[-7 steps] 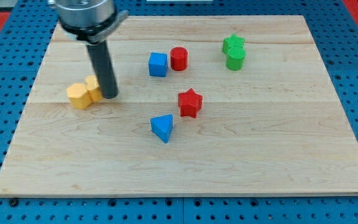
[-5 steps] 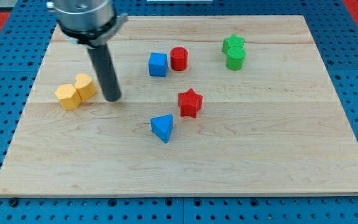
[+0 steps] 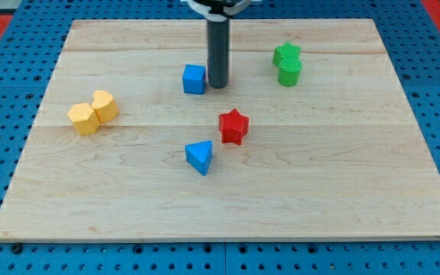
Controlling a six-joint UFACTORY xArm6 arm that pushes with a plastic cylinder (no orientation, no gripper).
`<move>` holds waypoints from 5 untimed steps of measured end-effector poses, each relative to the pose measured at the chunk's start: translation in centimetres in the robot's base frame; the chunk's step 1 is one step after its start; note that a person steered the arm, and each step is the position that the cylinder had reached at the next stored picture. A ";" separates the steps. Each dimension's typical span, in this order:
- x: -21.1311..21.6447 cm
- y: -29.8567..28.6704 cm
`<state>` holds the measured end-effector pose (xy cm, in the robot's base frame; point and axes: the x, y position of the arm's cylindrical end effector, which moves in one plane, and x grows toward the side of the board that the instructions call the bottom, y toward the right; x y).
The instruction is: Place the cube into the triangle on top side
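The blue cube (image 3: 194, 79) sits on the wooden board (image 3: 228, 206) above centre. The blue triangle (image 3: 199, 156) lies below it, near the board's middle. My dark rod comes down from the view's top, and my tip (image 3: 218, 84) rests just right of the blue cube, close to or touching its right side. The rod hides the red cylinder that stood beside the cube. The tip is well above the triangle.
A red star (image 3: 234, 126) lies between cube and triangle, slightly right. A green star (image 3: 286, 53) and green cylinder (image 3: 289, 72) sit at the upper right. Two yellow blocks (image 3: 82, 118) (image 3: 104, 105) sit together at the left.
The rod moved from beside the yellow blocks at the left, which it had pushed left, to the right side of the blue cube, covering the red cylinder. The cube and triangle have not moved.
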<state>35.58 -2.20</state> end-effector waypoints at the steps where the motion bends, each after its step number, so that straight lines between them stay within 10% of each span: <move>1: -0.2 -4.1; 5: -3.5 -7.5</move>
<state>32.13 -9.72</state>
